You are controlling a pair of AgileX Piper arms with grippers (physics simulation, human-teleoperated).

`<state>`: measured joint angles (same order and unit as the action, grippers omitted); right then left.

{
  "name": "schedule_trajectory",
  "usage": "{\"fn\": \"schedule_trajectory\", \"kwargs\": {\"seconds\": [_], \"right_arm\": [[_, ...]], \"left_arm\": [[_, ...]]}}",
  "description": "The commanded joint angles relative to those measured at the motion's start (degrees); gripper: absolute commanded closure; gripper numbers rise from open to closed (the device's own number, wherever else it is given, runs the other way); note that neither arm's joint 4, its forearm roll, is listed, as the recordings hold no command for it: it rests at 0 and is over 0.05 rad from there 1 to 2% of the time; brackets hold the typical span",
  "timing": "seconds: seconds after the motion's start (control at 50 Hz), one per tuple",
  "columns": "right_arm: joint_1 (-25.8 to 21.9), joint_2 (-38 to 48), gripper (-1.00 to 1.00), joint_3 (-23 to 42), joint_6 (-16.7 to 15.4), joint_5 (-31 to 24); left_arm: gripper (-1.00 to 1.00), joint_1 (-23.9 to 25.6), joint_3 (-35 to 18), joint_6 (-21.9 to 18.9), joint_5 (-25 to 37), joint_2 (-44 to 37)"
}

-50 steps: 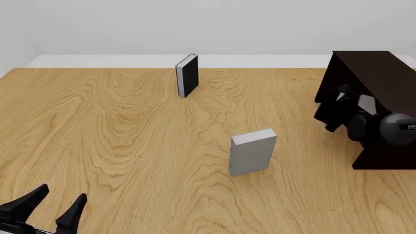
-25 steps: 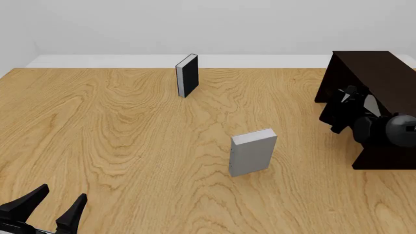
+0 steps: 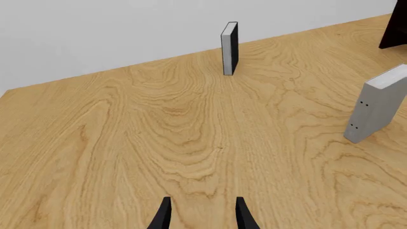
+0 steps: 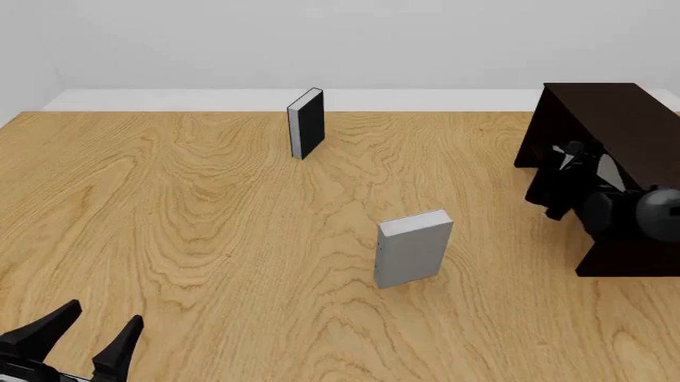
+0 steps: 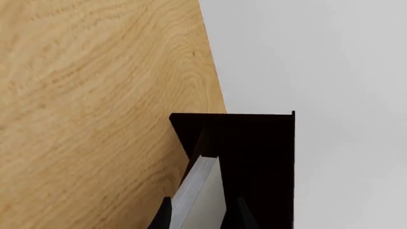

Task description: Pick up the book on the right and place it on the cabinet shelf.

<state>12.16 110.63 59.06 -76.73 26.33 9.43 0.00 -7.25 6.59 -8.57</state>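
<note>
The book [image 5: 202, 191], a thin light-grey slab, sits between the fingers of my right gripper [image 5: 203, 217], which is shut on it. In the front view the right gripper [image 4: 574, 157] reaches into the open side of the dark brown cabinet [image 4: 627, 119] at the table's right, and only a pale sliver of the book [image 4: 607, 169] shows there. The book's far end lies inside the cabinet [image 5: 258, 143], by its shelf; I cannot tell if it rests on it. My left gripper [image 4: 80, 338] is open and holds nothing at the near left; it shows again in the left wrist view [image 3: 202, 214].
A chunkier grey book [image 4: 412, 248] stands upright mid-table, also seen from the left wrist [image 3: 380, 102]. A black-covered book [image 4: 306, 123] stands upright near the far edge [image 3: 229, 47]. The cabinet's dark corner [image 3: 397, 28] shows at the left wrist view's edge.
My right gripper has moved a little to the right, deeper into the cabinet, with the book in it. The left arm and both standing books have not moved.
</note>
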Motion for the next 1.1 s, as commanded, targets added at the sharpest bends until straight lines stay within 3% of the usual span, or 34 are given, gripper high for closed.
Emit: {"fn": "schedule_trajectory", "kwargs": {"seconds": [0.02,0.66,1.1], "right_arm": [[5.4,0.3,-1.0,-0.8,-0.1,-1.5],[11.1,1.4,-1.0,-1.4,-0.2,-4.0],[10.5,1.4,-1.0,-1.4,-0.1,-4.1]], "left_arm": [[-1.0,0.5,0.0,0.1,1.2,1.6],[-1.0,0.4,0.0,0.2,2.0,2.5],[-1.0,0.4,0.0,0.1,2.1,2.7]]}}
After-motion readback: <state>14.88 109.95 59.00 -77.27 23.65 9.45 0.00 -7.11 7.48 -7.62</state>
